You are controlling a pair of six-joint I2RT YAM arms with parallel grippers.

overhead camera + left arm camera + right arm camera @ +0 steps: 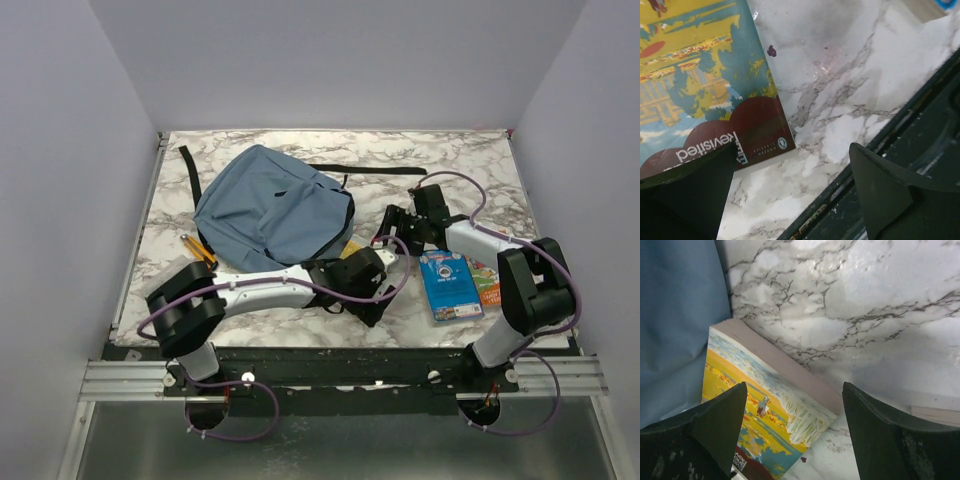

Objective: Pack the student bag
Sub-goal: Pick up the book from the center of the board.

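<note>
While the student bag is laid near the desk's far edge, the left end effector and the right end effector are spread near a yellow-teal book.

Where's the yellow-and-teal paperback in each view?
Top external: only a yellow sliver of the paperback shows at the student bag's lower right edge; the left arm covers the rest.
Left wrist: paperback upper left, flat on the marble table.
Right wrist: paperback lower centre, beside the student bag.
Shared landmark: the marble table, in all three; a purple spot by the paperback shows in both wrist views.
</note>
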